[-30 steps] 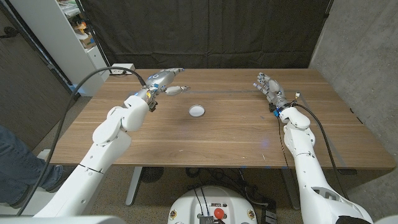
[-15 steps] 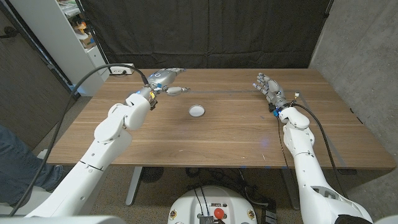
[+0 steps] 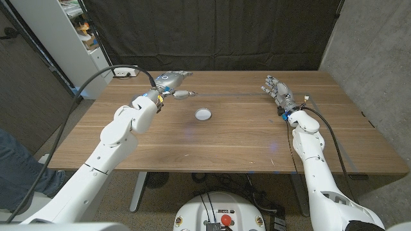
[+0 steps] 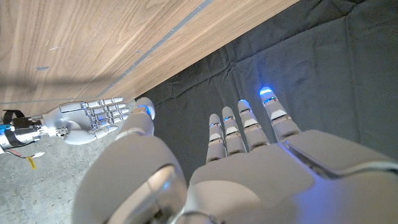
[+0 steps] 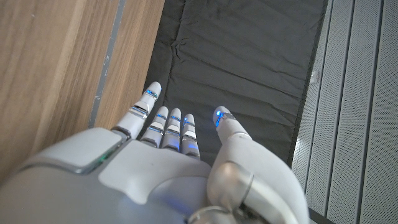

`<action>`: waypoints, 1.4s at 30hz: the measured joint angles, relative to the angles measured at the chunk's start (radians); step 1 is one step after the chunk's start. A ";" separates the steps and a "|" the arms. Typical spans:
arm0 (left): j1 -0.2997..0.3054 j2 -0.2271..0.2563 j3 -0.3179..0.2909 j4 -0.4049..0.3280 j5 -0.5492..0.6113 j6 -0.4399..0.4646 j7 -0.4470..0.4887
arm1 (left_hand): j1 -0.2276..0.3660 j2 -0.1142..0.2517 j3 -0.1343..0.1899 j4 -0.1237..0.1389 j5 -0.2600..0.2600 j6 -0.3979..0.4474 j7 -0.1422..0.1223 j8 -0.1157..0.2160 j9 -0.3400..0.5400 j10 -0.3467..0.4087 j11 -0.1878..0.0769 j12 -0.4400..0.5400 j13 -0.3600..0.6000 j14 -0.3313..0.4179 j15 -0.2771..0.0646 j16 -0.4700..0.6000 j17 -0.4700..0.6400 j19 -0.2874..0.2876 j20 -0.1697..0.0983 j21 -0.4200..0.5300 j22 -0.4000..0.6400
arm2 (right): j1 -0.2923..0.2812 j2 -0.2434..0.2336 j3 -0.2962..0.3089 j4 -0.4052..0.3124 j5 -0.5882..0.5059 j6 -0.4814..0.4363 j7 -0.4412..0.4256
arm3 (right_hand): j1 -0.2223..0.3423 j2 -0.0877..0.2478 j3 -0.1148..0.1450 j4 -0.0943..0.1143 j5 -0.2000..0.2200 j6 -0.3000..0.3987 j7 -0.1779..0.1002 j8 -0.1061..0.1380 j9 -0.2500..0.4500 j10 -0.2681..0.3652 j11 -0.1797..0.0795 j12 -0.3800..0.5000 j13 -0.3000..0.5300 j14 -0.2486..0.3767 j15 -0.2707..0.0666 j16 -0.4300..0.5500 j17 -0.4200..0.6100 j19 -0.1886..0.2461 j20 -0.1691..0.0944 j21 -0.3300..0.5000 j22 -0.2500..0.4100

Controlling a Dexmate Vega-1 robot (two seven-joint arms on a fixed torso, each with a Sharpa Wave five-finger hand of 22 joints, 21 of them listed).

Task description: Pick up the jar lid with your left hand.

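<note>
A long rectangular wooden table [image 3: 225,138] with a dark brown grain runs across the head view, and the two white robot arms come in over its near edge from the bottom corners. Near the middle of the tabletop, a little toward the far side, lies the small round white jar lid [image 3: 203,114], flat on the wood with bare table all around it and nothing touching it. Beyond it and off toward the robot's left, the left hand [image 3: 172,81] hangs over the far part of the table, well apart from the lid; its silver fingers [image 4: 239,127] are stretched out straight and slightly parted, with the thumb held off to one side, and it holds nothing. On the robot's right, the right hand [image 3: 277,90] sits at about the same depth over the far right part of the table, also empty, its fingers extended side by side and the thumb apart from them, as its own wrist view shows. Behind the table's far edge hangs a dark wrinkled fabric curtain [image 3: 212,32], and a white shelf unit [image 3: 77,32] stands at the far left.
</note>
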 measured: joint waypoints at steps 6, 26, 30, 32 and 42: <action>-0.005 0.006 0.011 0.004 0.011 0.006 0.000 | -0.004 -0.004 -0.009 0.003 0.004 -0.011 -0.011 -0.011 0.001 -0.004 -0.004 0.000 0.000 0.010 0.010 0.000 0.000 0.021 0.003 0.000 0.004 | 0.005 -0.002 0.000 0.005 -0.002 0.000 0.003 | 0.000 0.000 -0.007 -0.001 0.000 0.000 0.000 0.000 0.000 0.000 0.000 0.000 0.000 0.000 0.000 0.008 0.000 0.000 0.000 0.000 0.000; -0.029 0.008 0.038 0.023 0.021 0.018 -0.036 | -0.009 -0.009 -0.030 0.000 0.025 -0.038 -0.030 -0.016 0.000 -0.028 -0.009 -0.005 0.009 0.013 0.023 0.000 0.005 0.109 0.002 0.022 0.009 | 0.020 -0.009 0.007 0.024 -0.008 -0.004 0.010 | 0.000 0.000 -0.011 0.003 0.000 0.000 0.000 0.000 0.000 0.000 0.000 0.000 0.000 0.005 0.006 0.008 0.000 0.000 0.000 -0.004 0.000; -0.049 0.008 0.057 0.032 0.027 0.025 -0.053 | -0.009 -0.009 -0.031 0.001 0.025 -0.052 -0.030 -0.023 0.000 -0.031 -0.013 -0.011 0.014 0.008 0.028 0.000 0.005 0.123 0.006 0.023 0.008 | 0.022 -0.010 0.008 0.024 -0.010 -0.006 0.011 | 0.000 0.000 -0.011 0.003 0.000 0.000 0.000 0.000 0.000 0.000 0.000 0.000 0.000 0.005 0.006 0.008 0.000 0.000 0.000 -0.004 0.000; -0.057 0.008 0.068 0.036 0.033 0.030 -0.062 | -0.009 -0.009 -0.035 0.004 0.029 -0.052 -0.030 -0.023 0.000 -0.039 -0.012 -0.012 0.014 0.008 0.028 0.000 0.005 0.123 0.006 0.023 0.006 | 0.024 -0.011 0.009 0.025 -0.011 -0.007 0.012 | 0.000 0.000 -0.013 0.001 0.000 0.000 0.000 0.000 0.000 0.000 0.000 0.000 0.000 0.005 0.006 0.008 0.000 0.000 0.000 -0.004 0.000; -0.075 0.011 0.098 0.045 0.059 0.046 -0.095 | -0.009 -0.009 -0.039 0.000 0.031 -0.057 -0.035 -0.023 0.000 -0.044 -0.015 -0.016 0.014 0.008 0.028 0.000 0.005 0.141 0.002 0.023 0.007 | 0.030 -0.012 0.011 0.029 -0.011 -0.008 0.016 | 0.000 0.000 -0.015 -0.001 0.000 0.000 0.000 0.000 0.000 0.000 0.000 0.000 0.000 0.005 0.006 0.008 0.000 0.005 0.005 -0.004 0.000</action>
